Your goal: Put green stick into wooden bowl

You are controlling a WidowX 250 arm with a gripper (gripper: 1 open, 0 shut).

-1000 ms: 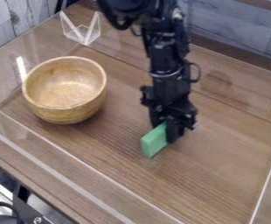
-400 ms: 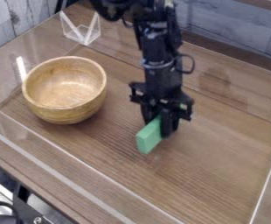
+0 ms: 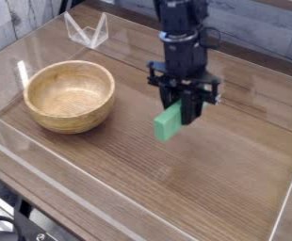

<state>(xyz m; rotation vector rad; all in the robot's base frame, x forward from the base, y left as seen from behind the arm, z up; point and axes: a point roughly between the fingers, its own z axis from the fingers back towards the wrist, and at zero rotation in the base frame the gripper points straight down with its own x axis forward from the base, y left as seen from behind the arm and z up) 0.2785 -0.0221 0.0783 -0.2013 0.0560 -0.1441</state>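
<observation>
My gripper (image 3: 183, 112) hangs from the black arm right of centre, pointing down, shut on the top end of the green stick (image 3: 170, 123). That mint-green bar dangles tilted below the fingers, lifted clear of the wooden tabletop. The wooden bowl (image 3: 70, 95) sits on the table to the left, round, light tan, with nothing in it. A stretch of bare table separates the bowl from the stick.
Clear acrylic walls (image 3: 60, 169) fence the wooden table along the front and sides. A transparent bracket (image 3: 86, 31) stands at the back left, behind the bowl.
The gripper has risen with the green stick, lifting it off the table, and its wrist has shifted slightly back and right.
</observation>
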